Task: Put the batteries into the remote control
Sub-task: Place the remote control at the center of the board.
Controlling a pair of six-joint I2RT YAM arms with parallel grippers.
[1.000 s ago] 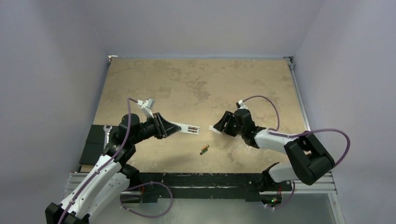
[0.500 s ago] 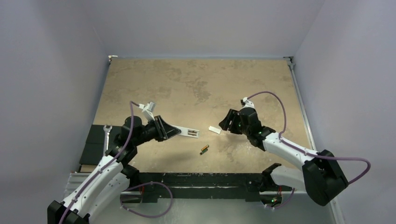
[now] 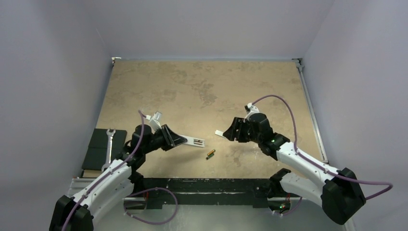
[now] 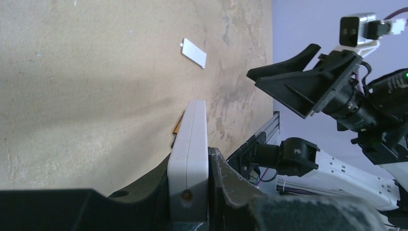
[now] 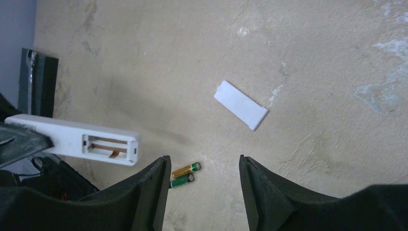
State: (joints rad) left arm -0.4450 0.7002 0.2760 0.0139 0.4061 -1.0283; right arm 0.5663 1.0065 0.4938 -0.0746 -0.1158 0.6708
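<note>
So our left gripper [image 3: 182,140] is pinching the remote [image 3: 197,142] by one end. It's held up off the table [image 3: 202,86], with the open battery slot sticking out unsupported. Our right gripper [image 5: 204,162] has its jaws spread with nothing in them, and it hangs near the batteries [image 5: 184,173]. Those lie on the table side by side, touching.

Our worry is that going down on them we'd grab both, or nudge one so it rolls toward the near edge, which is close. Pressing a battery in could also lever the remote in that end grip. The cover [image 5: 240,111] lies nearby, easy to sweep.

Room-wise we're fine. There's bare tabletop toward the far wall, and the wrench [image 3: 110,136] is well apart on the left.
</note>
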